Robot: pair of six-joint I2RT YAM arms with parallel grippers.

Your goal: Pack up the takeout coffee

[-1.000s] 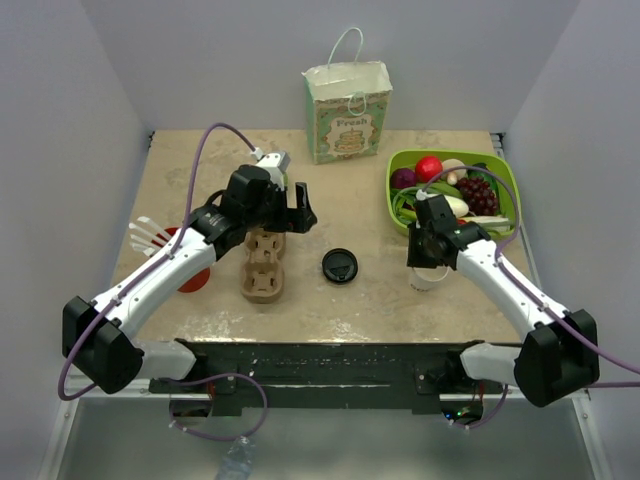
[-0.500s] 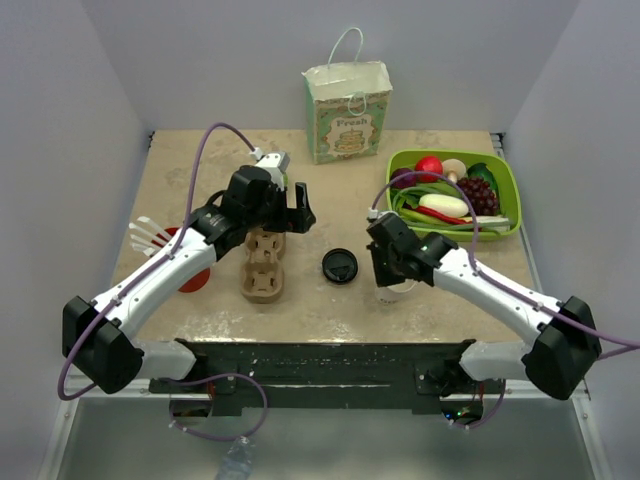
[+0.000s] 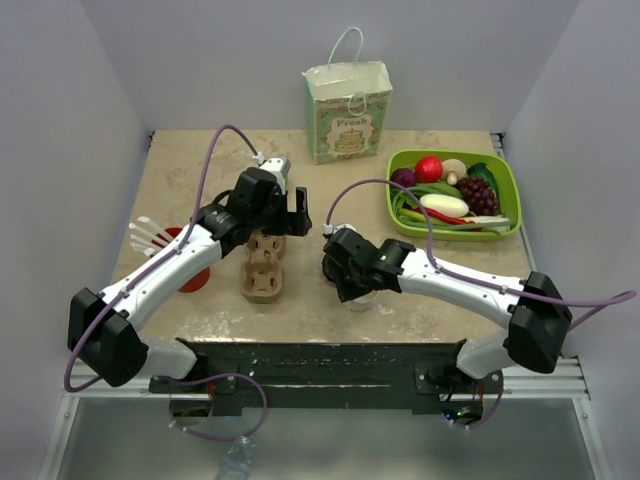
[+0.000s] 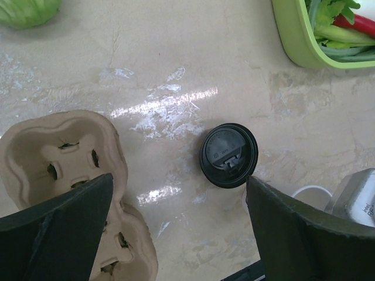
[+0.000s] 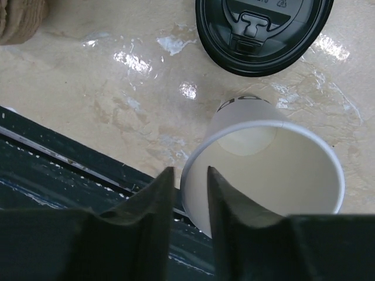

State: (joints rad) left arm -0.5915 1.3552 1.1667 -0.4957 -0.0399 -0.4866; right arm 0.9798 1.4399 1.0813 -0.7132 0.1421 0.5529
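Observation:
The takeout coffee is a bare white paper cup (image 5: 263, 164), open and empty. My right gripper (image 5: 190, 172) is opening around its rim wall, one finger inside and one outside. In the top view my right gripper (image 3: 352, 282) sits at the table's middle front and hides most of the cup. A loose flat black lid (image 5: 263, 29) lies on the table just beyond the cup, also seen in the left wrist view (image 4: 228, 155). My left gripper (image 3: 290, 213) is open and empty above the far end of a brown cardboard cup carrier (image 3: 265, 268).
A paper bag (image 3: 348, 110) stands at the back centre. A green bowl of produce (image 3: 505, 205) is at the back right. A red cup of white utensils (image 3: 190, 275) stands left of the carrier. The table's dark front edge (image 5: 58, 175) is close to the cup.
My right arm has carried the cup leftward from beside the green bowl to the middle front, next to the black lid. My left arm has barely shifted.

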